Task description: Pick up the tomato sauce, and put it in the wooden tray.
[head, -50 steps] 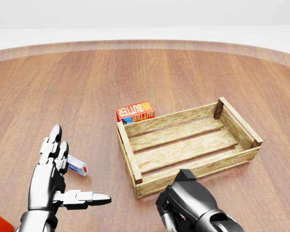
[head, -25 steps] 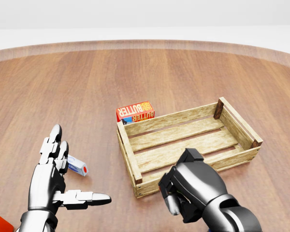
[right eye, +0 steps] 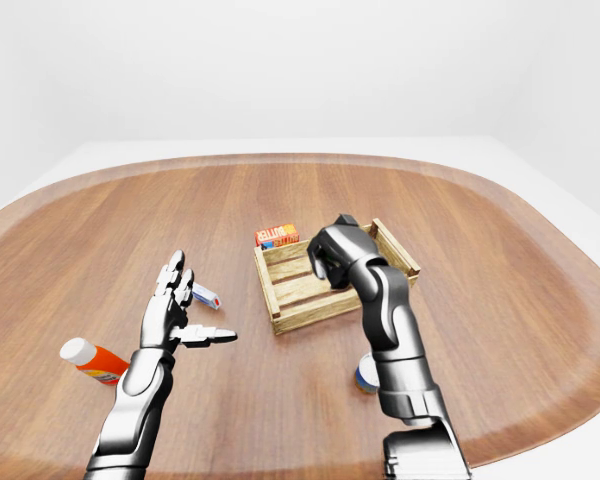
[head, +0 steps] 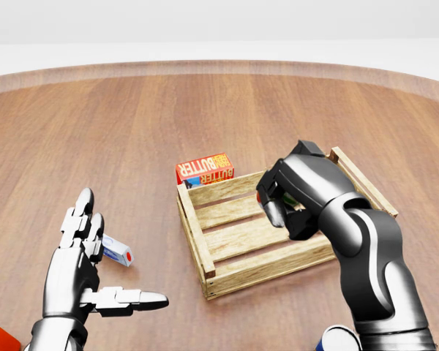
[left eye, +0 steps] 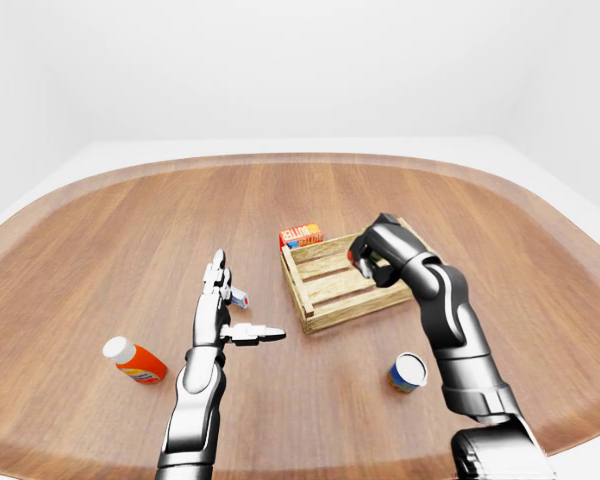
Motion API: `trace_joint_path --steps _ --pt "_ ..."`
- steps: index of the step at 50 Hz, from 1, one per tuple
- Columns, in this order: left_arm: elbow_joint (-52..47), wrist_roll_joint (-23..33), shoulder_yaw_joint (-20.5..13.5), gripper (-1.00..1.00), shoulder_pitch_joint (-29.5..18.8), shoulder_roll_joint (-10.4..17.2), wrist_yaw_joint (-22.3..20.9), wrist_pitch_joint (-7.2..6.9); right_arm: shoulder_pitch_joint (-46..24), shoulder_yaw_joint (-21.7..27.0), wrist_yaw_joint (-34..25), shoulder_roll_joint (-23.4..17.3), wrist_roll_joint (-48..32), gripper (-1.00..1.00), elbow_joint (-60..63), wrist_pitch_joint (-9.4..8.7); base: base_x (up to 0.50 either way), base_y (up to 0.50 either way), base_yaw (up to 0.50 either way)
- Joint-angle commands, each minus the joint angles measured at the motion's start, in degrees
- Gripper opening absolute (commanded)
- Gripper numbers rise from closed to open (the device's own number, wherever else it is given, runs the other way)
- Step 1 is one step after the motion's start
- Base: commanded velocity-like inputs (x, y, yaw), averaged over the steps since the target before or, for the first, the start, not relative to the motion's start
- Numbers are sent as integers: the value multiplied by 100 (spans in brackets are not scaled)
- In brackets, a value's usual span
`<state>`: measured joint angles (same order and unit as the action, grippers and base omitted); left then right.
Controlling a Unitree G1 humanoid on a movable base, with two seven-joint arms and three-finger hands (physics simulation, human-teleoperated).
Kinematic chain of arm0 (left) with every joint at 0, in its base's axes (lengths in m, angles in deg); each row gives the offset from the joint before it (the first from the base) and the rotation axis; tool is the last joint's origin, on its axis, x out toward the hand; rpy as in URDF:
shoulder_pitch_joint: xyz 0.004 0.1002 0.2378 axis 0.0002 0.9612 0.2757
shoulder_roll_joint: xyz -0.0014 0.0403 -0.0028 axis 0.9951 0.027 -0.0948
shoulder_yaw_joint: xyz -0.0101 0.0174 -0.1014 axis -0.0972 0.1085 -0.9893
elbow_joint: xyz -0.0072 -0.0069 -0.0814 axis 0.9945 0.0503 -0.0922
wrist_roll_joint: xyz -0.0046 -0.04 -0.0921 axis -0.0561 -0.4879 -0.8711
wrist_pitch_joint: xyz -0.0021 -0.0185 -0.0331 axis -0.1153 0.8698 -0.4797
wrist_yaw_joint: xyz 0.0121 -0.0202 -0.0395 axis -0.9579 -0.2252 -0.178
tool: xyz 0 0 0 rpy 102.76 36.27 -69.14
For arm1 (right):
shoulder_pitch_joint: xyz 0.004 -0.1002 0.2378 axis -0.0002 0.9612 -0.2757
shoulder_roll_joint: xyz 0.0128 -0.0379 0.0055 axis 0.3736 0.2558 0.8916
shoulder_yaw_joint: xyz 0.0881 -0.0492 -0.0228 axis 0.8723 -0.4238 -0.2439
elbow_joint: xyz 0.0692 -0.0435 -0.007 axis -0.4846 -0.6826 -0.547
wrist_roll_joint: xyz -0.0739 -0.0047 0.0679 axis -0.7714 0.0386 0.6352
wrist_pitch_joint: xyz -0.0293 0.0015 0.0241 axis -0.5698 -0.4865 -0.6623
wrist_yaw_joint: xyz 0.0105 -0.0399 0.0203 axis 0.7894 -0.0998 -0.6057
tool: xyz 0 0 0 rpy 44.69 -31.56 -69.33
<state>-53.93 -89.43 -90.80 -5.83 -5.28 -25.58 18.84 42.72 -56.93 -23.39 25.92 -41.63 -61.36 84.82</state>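
The tomato sauce (head: pixel 287 196) is almost hidden, only slivers of red and green showing inside the curled fingers of the glossy dark-metal right hand (head: pixel 296 197), which grips it above the wooden tray (head: pixel 197 232) at centre right of the head view. The tray is a shallow rectangular crate of pale rough slats with darker corner posts. Touching its upper-left edge lies a red butter box (head: pixel 204 168). At lower left, the silver left hand (head: pixel 84 267) hovers spread wide, thumb pointing right, beside a small white tube (head: pixel 117 251). The glossy wood-grain surface (head: pixel 95 146) has a rounded rim. In the left-eye view, an orange bottle with a white cap (left eye: pixel 134 361) lies at lower left and a blue-and-white can (left eye: pixel 408 372) stands at lower right.
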Motion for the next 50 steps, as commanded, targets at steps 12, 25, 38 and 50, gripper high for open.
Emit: trace_joint_path --steps 12,25,38,50 --pt "38 -36 -19 100 -45 8 -8 -20 -3660 -147 2202 -587 441 -100 -6401 615 0 0 0" --pt "17 -52 -20 100 -38 6 -12 -39 -3973 -278 2459 -311 -174 -100 -7395 615 0 0 0" --pt "28 -65 -24 100 -54 9 -14 -43 -3695 -145 2497 -237 -992 -100 -7563 615 0 0 0" --pt "21 -65 -21 100 -50 10 -13 -40 -3719 -150 2572 -207 -1828 -100 -7590 615 0 0 0"
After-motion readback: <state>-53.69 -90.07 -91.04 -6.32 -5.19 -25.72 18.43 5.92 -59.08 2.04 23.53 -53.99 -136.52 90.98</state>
